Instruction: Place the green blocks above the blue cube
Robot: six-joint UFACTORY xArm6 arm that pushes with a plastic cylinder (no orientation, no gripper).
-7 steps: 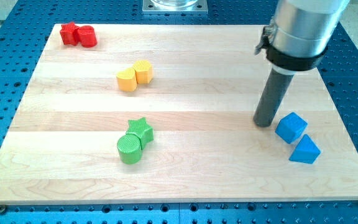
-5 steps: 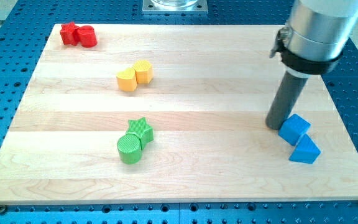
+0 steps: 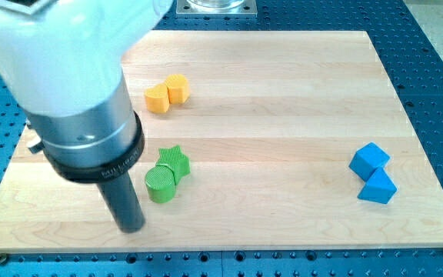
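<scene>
A green star block (image 3: 174, 161) and a green cylinder (image 3: 160, 186) sit touching each other at the board's lower left of centre. The blue cube (image 3: 369, 160) sits near the view's right edge, with a blue triangular block (image 3: 378, 188) touching it just below. My tip (image 3: 132, 228) rests on the board just below and to the left of the green cylinder, a short gap apart from it. The arm's large body hides the board's upper left.
Two yellow blocks (image 3: 166, 94) sit together near the board's upper middle. The wooden board (image 3: 283, 100) lies on a blue perforated table. The red blocks are hidden behind the arm.
My tip has left the spot beside the blue cube at the right and moved across to the lower left, next to the green cylinder. The blue cube shifted slightly right.
</scene>
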